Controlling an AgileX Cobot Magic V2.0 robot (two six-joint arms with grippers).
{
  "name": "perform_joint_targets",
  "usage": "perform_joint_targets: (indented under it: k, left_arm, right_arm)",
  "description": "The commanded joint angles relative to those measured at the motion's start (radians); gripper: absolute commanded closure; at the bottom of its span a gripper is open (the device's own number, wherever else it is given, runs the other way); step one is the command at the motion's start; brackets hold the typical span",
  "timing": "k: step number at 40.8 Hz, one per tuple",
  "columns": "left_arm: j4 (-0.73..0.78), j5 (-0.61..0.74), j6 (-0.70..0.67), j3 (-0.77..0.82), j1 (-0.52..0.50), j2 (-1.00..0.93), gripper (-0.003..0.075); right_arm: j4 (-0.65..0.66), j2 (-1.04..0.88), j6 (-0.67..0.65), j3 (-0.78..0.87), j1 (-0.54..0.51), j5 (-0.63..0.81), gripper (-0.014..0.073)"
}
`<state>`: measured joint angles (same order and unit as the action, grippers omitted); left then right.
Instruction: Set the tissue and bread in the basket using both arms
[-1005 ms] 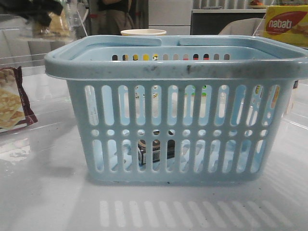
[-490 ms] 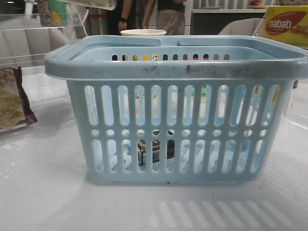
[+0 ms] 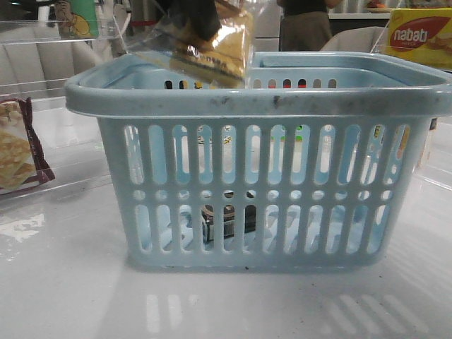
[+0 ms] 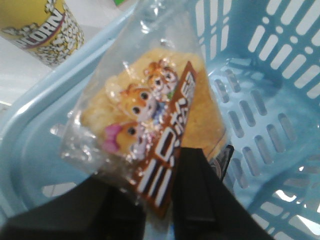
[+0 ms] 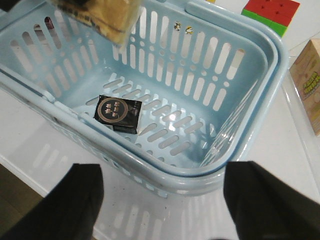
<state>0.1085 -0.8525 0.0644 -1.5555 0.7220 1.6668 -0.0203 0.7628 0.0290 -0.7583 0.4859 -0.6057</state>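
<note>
Above the basket's (image 3: 261,106) rim, at about eleven o'clock in the front view, our left hand (image 4: 160,200) grips the bread (image 3: 212,42), its two dark fingers pinched on the crinkly clear wrapper at the brown-and-white label band. The loaf is golden and knobbly, and cartoon faces are printed on the film; it hangs tilted over the opening. The basket is light blue moulded plastic with rows of upright slots and round holes under a thick, scuffed rim. It stands on our glossy white surface (image 3: 63,282). On the slotted floor inside lies the tissue (image 5: 118,113), a small flat black pack with a round pale emblem. Our right hand (image 5: 162,200) hovers outside the basket's near wall with its dark fingers spread wide and nothing between them. A maroon-edged cracker packet (image 3: 18,152) lies at nine o'clock, well apart from the basket.
</note>
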Motion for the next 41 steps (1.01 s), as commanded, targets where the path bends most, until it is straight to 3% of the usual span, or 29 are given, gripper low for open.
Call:
perform_joint_targets:
  k: [1,5,18,41]
  left_arm:
    - [-0.017,0.05,-0.007,-0.032,0.007,-0.037,0.0302]
    - [-0.026,0.049,-0.007,-0.032,0.007,-0.05,0.0209]
    - [-0.029,-0.01,-0.007,0.006,0.007,-0.212,0.0211]
    - [-0.109,0.067,-0.007,0.533,0.007,-0.764,0.0211]
  right_arm:
    - [0.005,-0.006,0.0,-0.027,0.002,0.069,-0.0008]
    - [0.005,-0.006,0.0,-0.027,0.002,0.069,-0.0008]
    - [0.005,-0.006,0.0,-0.027,0.002,0.069,-0.0008]
    - [0.005,-0.006,0.0,-0.027,0.002,0.069,-0.0008]
